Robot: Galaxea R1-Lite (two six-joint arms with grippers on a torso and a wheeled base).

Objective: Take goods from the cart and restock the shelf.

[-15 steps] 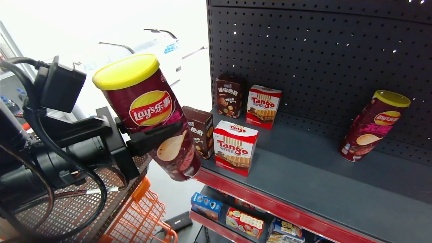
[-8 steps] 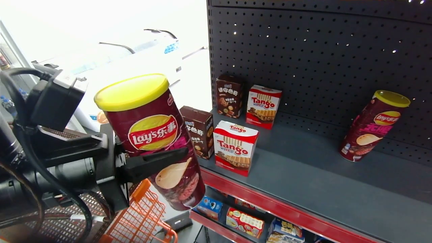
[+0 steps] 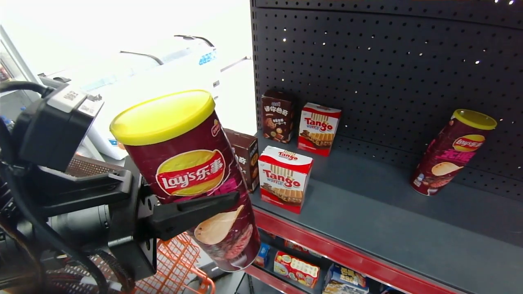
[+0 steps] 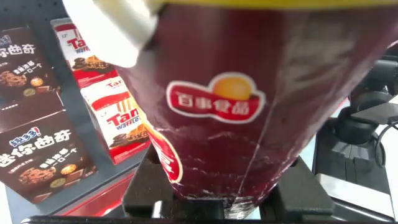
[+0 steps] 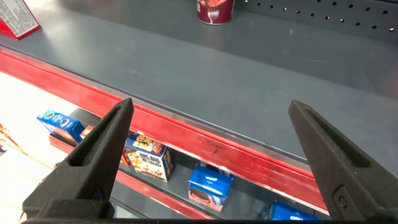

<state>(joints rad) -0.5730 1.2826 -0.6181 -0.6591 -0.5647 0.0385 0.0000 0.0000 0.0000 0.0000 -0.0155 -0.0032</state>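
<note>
**Left gripper (image 3: pixel 216 192) clamped on can (image 3: pixel 184 163) off the shelf's left end**

The left gripper grasps the can on its lower half. One black finger (image 3: pixel 192 208) crosses the front of the can, and the other is hidden behind it. The can is tilted, with its yellow lid up and toward the camera and its base lower, swung toward the shelf (image 3: pixel 367 212). It hangs in the air above the orange cart (image 3: pixel 171 265), left of the goods on the shelf. Its base shows in front of the shelf's red front edge, and whether it touches that edge cannot be told. In the left wrist view, the can (image 4: pixel 249 93) fills the gap between the gripper's (image 4: pixel 227 202) two black fingers.

Just right of the can and partly hidden by it, a brown box (image 3: pixel 246 157) stands at the shelf's left end. A rear brown box (image 3: pixel 278 116) stands behind it, near the pegboard (image 3: pixel 388 61). Next to the right, a wafer box (image 3: pixel 284 177) stands near the front edge. A rear wafer box (image 3: pixel 318 128) stands just beside the rear brown box. Far right, well apart from the boxes, a second can (image 3: pixel 451 153) stands close to the pegboard. Small packs (image 3: pixel 296 269) lie on the level below.

The right gripper (image 5: pixel 211 109) has its fingers spread wide with nothing between them. It is above the shelf's red edge, with the second can's base (image 5: pixel 214 9) beyond it.
</note>
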